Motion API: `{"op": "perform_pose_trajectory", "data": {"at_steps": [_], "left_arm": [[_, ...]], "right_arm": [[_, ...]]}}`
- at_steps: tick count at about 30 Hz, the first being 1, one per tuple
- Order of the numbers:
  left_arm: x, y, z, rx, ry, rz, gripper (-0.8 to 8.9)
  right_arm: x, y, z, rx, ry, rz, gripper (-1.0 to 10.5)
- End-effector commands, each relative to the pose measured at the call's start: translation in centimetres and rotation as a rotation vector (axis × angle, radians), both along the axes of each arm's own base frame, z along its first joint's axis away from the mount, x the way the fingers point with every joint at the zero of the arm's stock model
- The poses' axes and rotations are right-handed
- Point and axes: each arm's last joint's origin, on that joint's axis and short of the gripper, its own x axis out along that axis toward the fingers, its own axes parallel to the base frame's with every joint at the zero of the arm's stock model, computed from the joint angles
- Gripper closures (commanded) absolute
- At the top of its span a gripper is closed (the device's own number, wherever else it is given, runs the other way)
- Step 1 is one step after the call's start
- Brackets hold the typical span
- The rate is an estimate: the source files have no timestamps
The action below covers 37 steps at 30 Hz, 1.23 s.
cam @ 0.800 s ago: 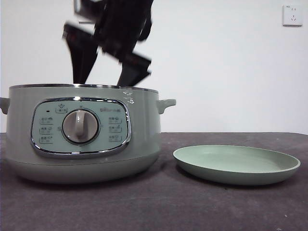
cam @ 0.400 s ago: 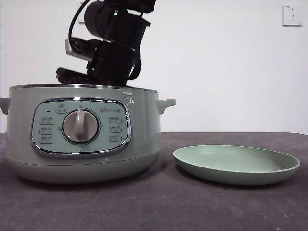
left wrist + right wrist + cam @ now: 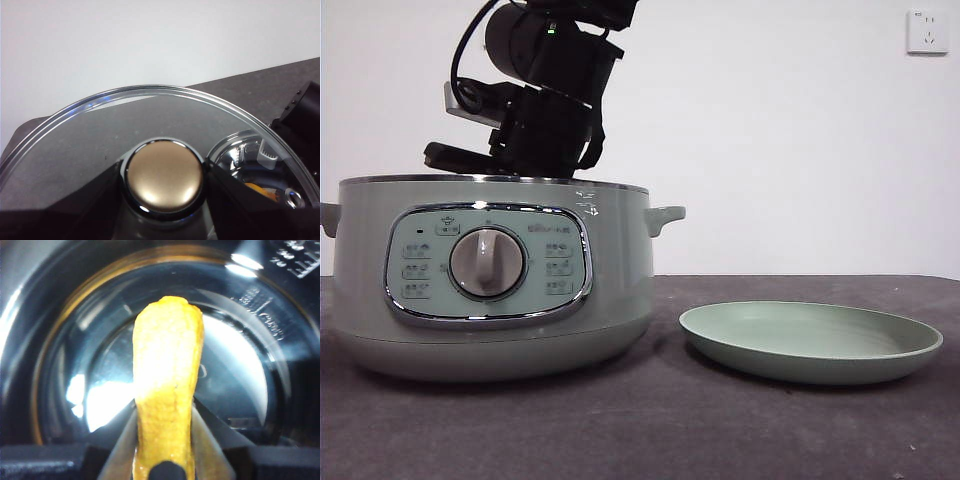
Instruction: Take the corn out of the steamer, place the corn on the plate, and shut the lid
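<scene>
Right gripper (image 3: 165,440) gripping yellow-orange corn cob (image 3: 167,385) inside pale sage-green round steamer (image 3: 490,275); left gripper (image 3: 162,175) clamping round glass lid (image 3: 100,130) by knob; pale green plate (image 3: 810,340) sitting beside steamer

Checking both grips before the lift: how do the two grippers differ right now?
The right gripper is down inside the steamer, jaws closed on the corn. The left gripper is outside the steamer, clamped on the lid by its knob. Both are holding something.
</scene>
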Motion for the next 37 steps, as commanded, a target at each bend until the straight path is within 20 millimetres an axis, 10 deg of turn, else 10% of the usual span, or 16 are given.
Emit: {"op": "perform_pose_trajectory", "data": {"at_steps": [1,18,28,37], "left_arm": [[-0.2,0.1,0.9,-0.017,-0.063,0.004,8.22],[5.3,-2.5,-0.4,0.012,0.085,-0.095,8.22],[7.8,-3.9,-1.2,-0.001,0.132,-0.177,8.22],[7.9,-3.9,-1.1,-0.003,0.123,-0.177,8.22]], "right_arm": [[-0.5,-0.6,2.2,0.025,-0.024,-0.004,9.6],[-2.3,-12.5,13.8,0.000,0.000,-0.187,9.6],[0.2,-19.3,12.2,-0.121,0.146,-0.474,9.6],[-0.5,-19.9,6.5,-0.289,0.292,-0.486,9.6]]}}
